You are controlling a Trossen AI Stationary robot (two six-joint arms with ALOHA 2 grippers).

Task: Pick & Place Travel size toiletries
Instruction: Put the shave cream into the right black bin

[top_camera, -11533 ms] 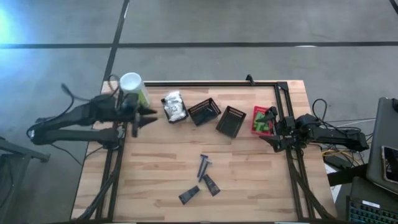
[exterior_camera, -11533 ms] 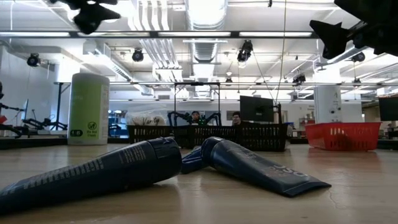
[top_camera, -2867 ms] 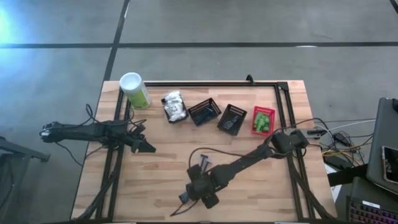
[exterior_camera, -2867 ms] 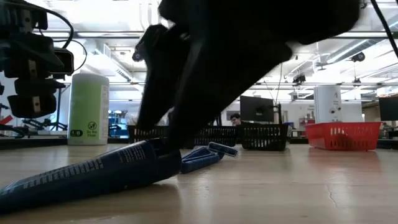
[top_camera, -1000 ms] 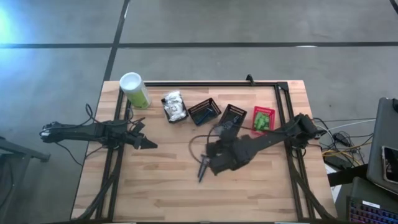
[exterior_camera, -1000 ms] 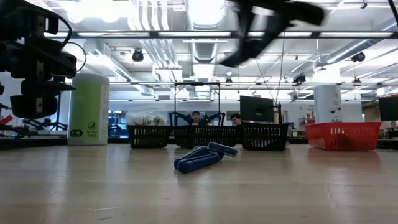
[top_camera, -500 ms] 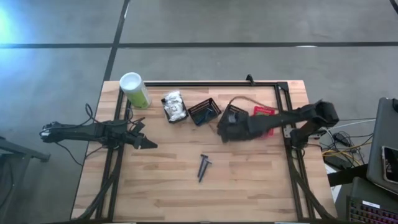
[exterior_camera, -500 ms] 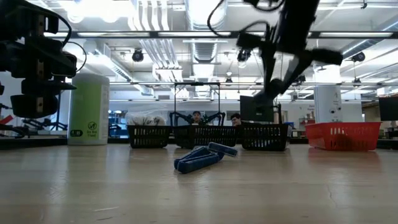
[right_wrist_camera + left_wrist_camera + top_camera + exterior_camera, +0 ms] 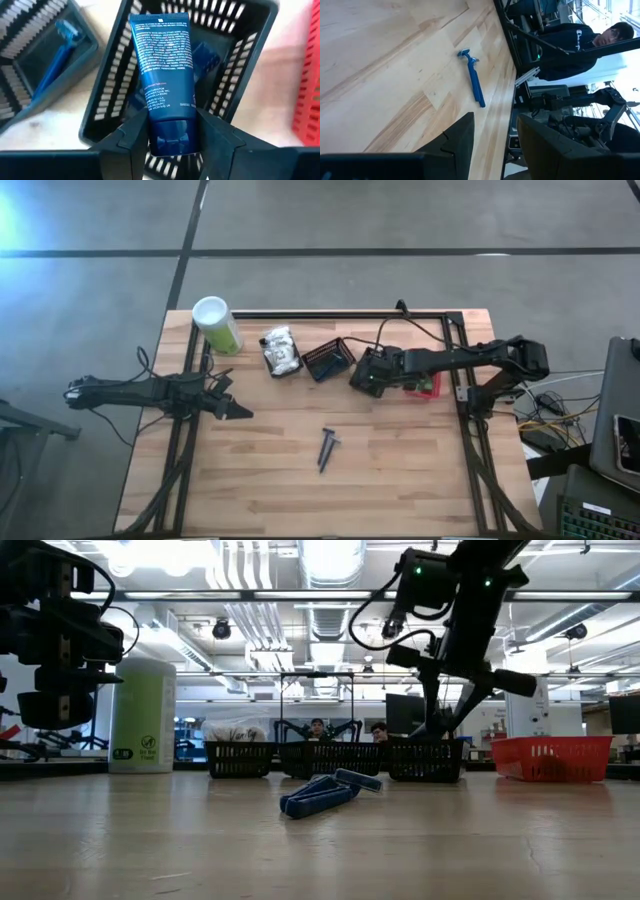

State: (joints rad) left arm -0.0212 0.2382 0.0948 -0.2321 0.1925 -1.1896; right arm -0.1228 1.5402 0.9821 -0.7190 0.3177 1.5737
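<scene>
My right gripper (image 9: 368,380) hangs over the rightmost black slotted basket (image 9: 385,360), shut on a dark blue tube (image 9: 164,70). The same basket holds another dark blue item (image 9: 206,56). The black basket to its left (image 9: 328,358) holds a blue razor (image 9: 59,49). White wrapped packets (image 9: 280,352) lie near the far edge. Blue razors (image 9: 326,448) lie flat in the middle of the table. My left gripper (image 9: 243,414) waits open at the table's left, above the wood, with nothing between its fingers (image 9: 462,137). My right gripper pinches the tube's cap end (image 9: 170,131) between its two fingers (image 9: 131,134). The fingers point down from above, and the tube runs on in line with them. The tube hangs below the fingers, its flat crimped end (image 9: 160,20) lowest, over the basket's opening.
A tall pale-green canister with a white lid (image 9: 215,323) stands at the far left corner. A red slotted basket (image 9: 424,376) with green items sits right of the black ones. A dark frame rail (image 9: 330,313) runs along the far edge. People (image 9: 380,730) sit beyond the table.
My right gripper has carried the dark blue tube from the middle of the table toward the far edge and somewhat to the right. It has come down over the rightmost black basket. The blue razors have stayed where they lay.
</scene>
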